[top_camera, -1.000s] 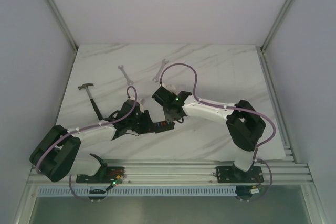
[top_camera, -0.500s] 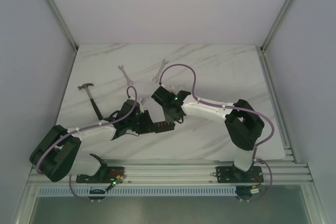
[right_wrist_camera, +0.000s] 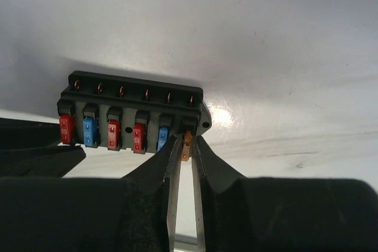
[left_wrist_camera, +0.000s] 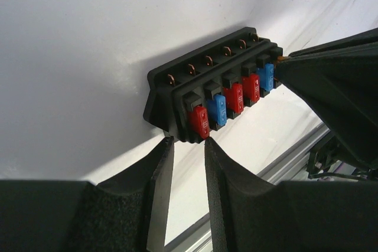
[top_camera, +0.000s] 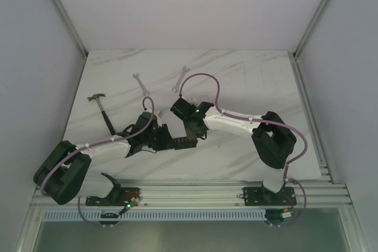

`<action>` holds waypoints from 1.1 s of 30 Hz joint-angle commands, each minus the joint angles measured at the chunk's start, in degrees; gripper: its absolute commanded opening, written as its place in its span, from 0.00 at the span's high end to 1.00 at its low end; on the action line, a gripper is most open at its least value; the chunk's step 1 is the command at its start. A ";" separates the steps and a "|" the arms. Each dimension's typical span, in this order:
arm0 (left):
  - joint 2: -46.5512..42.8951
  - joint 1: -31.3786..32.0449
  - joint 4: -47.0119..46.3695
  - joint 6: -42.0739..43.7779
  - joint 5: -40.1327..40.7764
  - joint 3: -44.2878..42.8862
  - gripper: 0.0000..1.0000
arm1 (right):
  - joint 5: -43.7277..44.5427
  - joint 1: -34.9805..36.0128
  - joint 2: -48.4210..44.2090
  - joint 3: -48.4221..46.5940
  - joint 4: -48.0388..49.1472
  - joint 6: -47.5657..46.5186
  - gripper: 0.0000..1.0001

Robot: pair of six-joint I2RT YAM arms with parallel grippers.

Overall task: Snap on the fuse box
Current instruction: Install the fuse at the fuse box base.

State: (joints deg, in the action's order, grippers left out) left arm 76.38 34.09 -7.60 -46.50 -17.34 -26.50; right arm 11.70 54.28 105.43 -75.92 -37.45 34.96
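The fuse box (top_camera: 182, 141) is a small black box lying on the white marble table between the two arms. It shows in the left wrist view (left_wrist_camera: 204, 81) and the right wrist view (right_wrist_camera: 130, 101) with a row of red and blue fuses in it. My left gripper (left_wrist_camera: 187, 141) pinches the box's near end beside a red fuse; in the top view it (top_camera: 163, 140) is left of the box. My right gripper (right_wrist_camera: 185, 143) is shut on a small orange fuse (right_wrist_camera: 186, 144), held at the last slot at the box's right end.
A hammer (top_camera: 101, 107) lies at the left. Two wrenches (top_camera: 140, 84) (top_camera: 180, 79) lie behind the arms. The aluminium rail (top_camera: 195, 190) runs along the near table edge, and white walls enclose the table.
The right arm has shifted slightly to the left toward the box. The left arm and the fuse box have not visibly moved.
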 commanded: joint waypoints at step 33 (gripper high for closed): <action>0.17 -0.52 1.18 0.09 0.54 -0.40 0.63 | -1.33 -0.13 5.86 -1.38 -8.32 -0.24 1.00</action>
State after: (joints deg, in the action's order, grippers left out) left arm 76.38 34.06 -7.46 -46.50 -17.32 -26.50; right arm 10.28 54.26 107.63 -79.26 -41.52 35.31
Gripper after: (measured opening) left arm 0.369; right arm 0.134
